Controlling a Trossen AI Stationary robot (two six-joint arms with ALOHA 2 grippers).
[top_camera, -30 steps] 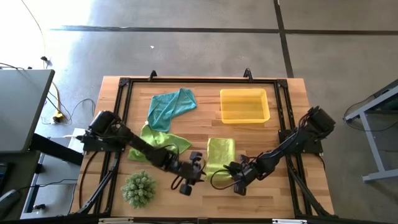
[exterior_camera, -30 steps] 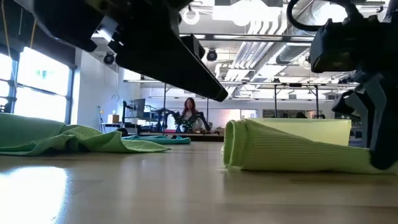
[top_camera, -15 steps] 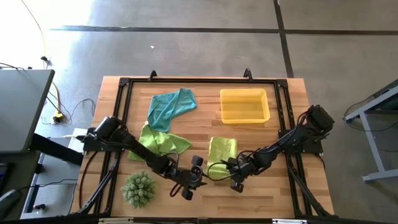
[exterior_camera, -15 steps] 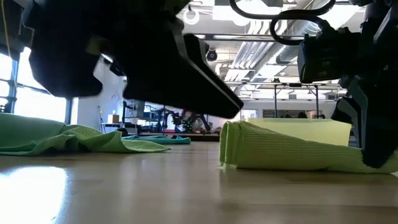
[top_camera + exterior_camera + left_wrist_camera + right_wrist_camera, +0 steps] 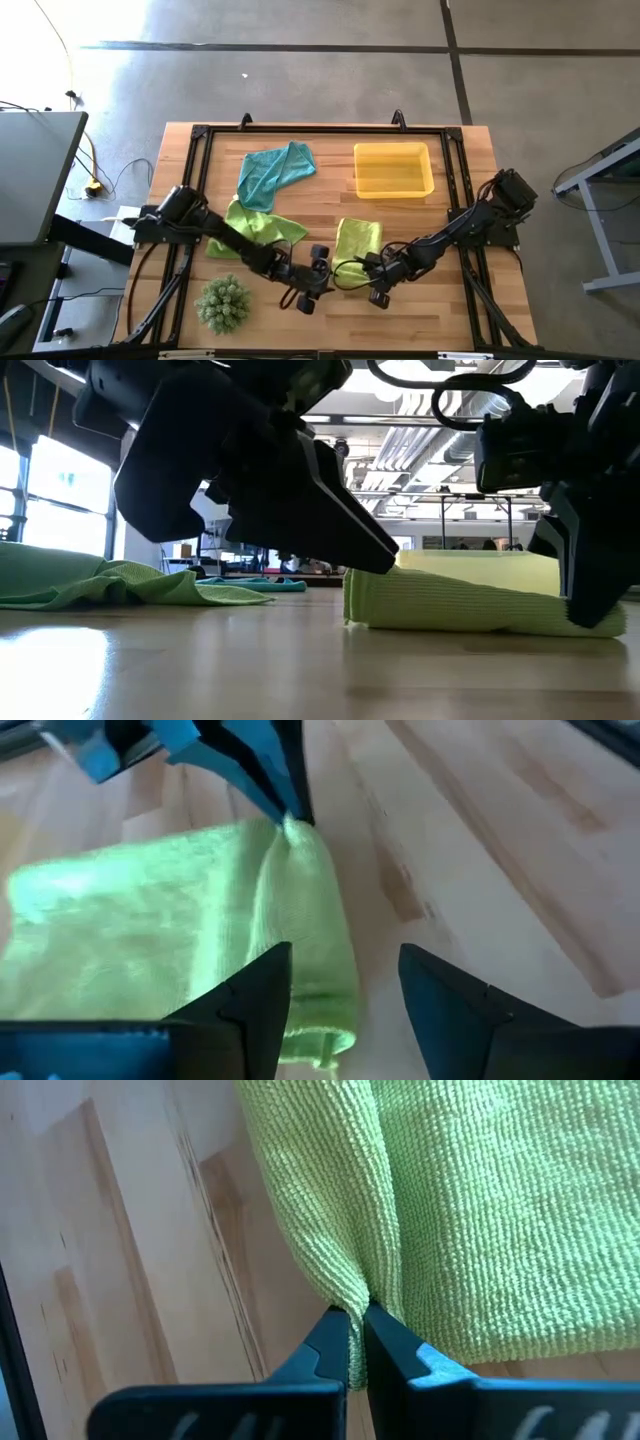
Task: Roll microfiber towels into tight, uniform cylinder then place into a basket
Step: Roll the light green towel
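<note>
High view puts the two grippers side by side at the near middle of the table (image 5: 470,300), both at the near edge of a lime-green towel (image 5: 356,243) whose near edge is rolled over. The right gripper (image 5: 353,1342) has its fingers pinched almost together on a fold of that rolled edge, the cloth gathered tight between the tips. The left gripper (image 5: 342,982) sits at the roll's other end with its fingers spread apart, one resting over the cloth and one over bare wood, holding nothing. From table height the towel reads as a low, flattened roll lying on the wood. Left of the grippers, near the front edge, stands a spiky green plant (image 5: 223,303). Behind the left arm a second lime-green towel (image 5: 252,224) lies crumpled. Farther back a teal-blue towel (image 5: 274,172) lies loosely bunched, and to its right the yellow basket (image 5: 394,150) sits at the far side, well apart from the grippers.
</note>
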